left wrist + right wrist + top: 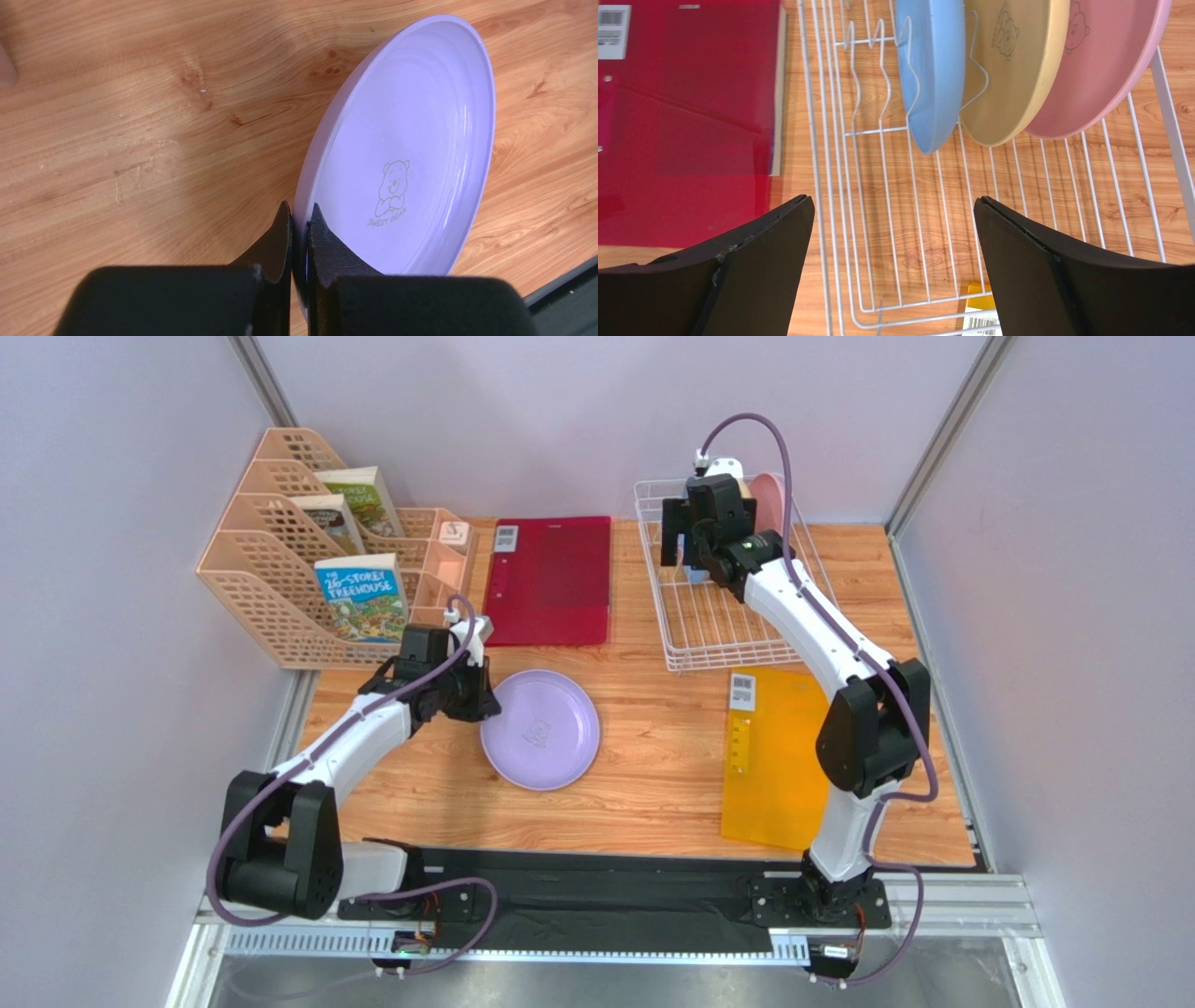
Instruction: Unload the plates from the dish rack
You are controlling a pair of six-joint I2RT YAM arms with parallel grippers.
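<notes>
A lavender plate (540, 730) with a bear print is held tilted over the wooden table in front of the left arm. My left gripper (484, 703) is shut on its left rim (300, 217), one finger on each side of the edge. The white wire dish rack (673, 630) stands at the back right. In it, blue (931, 70), cream-yellow (1011, 70) and pink (1102, 63) plates stand upright between the tines. My right gripper (683, 546) hovers over the rack's far left part. It is open and holds nothing (892, 203), with the blue plate just ahead of it.
Peach lattice file holders (302, 546) with books stand at the back left. A red folder (550, 577) lies flat beside the rack's left side. A yellow folder (772, 756) lies in front of the rack. Walls close in on both sides.
</notes>
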